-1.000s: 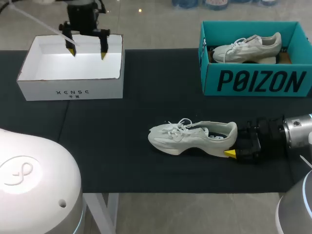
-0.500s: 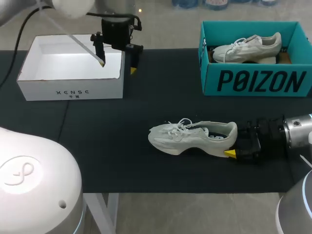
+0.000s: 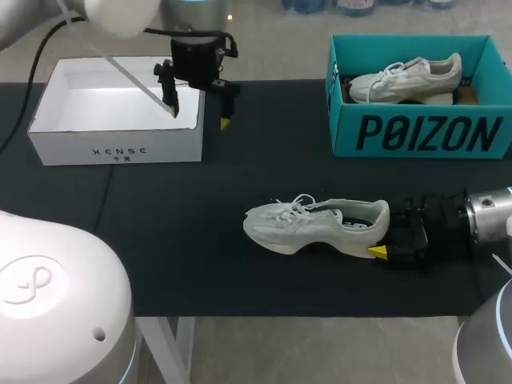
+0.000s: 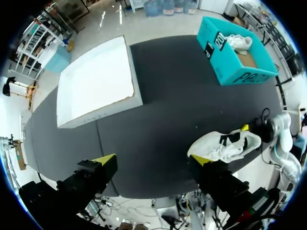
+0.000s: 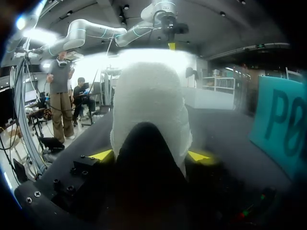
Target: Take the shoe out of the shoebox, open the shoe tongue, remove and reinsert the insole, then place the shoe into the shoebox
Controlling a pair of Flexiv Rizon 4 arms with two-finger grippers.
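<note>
White shoe (image 3: 308, 226) lies on the black table (image 3: 160, 240), heel clamped in the right gripper (image 5: 149, 155), likely to steady it for opening the tongue. The left gripper (image 3: 199, 117) hangs spread, well apart.

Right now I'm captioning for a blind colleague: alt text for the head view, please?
A white shoe stands on the black table, its heel gripped by the right pincer. Behind, a teal shoebox holds a second shoe; the left pincer hangs open over the edge of a white box.
</note>
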